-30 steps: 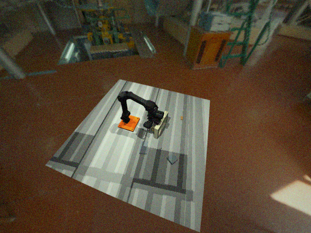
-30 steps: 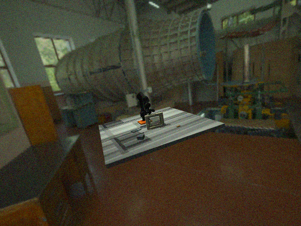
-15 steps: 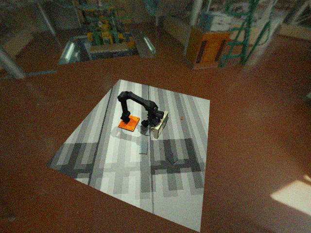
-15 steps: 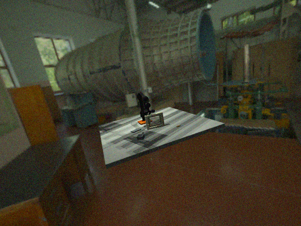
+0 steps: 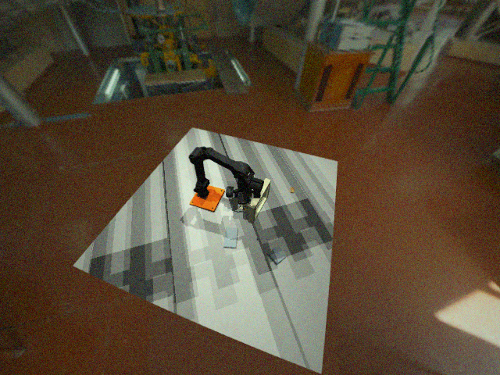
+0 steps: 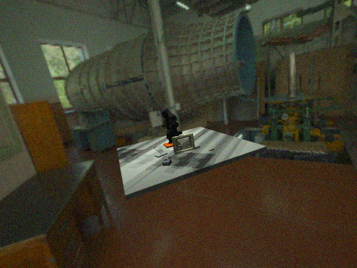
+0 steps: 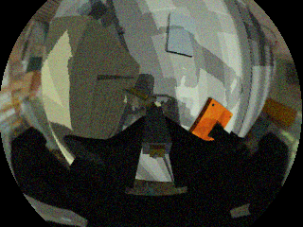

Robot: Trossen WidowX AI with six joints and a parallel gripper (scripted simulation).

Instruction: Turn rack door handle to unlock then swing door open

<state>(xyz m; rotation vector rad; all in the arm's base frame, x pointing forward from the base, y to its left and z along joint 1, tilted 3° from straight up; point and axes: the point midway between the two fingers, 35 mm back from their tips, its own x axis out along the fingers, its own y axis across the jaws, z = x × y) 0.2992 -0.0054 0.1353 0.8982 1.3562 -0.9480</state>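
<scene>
The cream rack frame [image 5: 266, 186] [image 6: 193, 141] stands upright on the table [image 5: 250, 315] [image 6: 144, 178]. In the wrist view the grey-olive door side [image 7: 97, 101] fills the left, beside a pale cream face. My gripper [image 5: 242, 208] [image 7: 154, 119] is low at the rack's arm-facing side and shut on the handle. The handle [image 7: 157, 132] looks like a dark upright block between the fingers; its exact turn is hard to tell. The wrist is turned well sideways to the door. No clear gap between door and frame shows; the arm hides much of that side.
The arm's orange base plate [image 5: 207, 199] [image 6: 167, 145] [image 7: 215, 117] lies behind the gripper. A pale blue flat piece [image 5: 230, 237] [image 6: 160, 154] [image 7: 182, 37] lies near the rack. A grey-blue block [image 5: 277, 255] [image 6: 166, 162] lies farther off. A small orange piece [image 5: 292, 190] [image 6: 211, 149] lies beyond the rack.
</scene>
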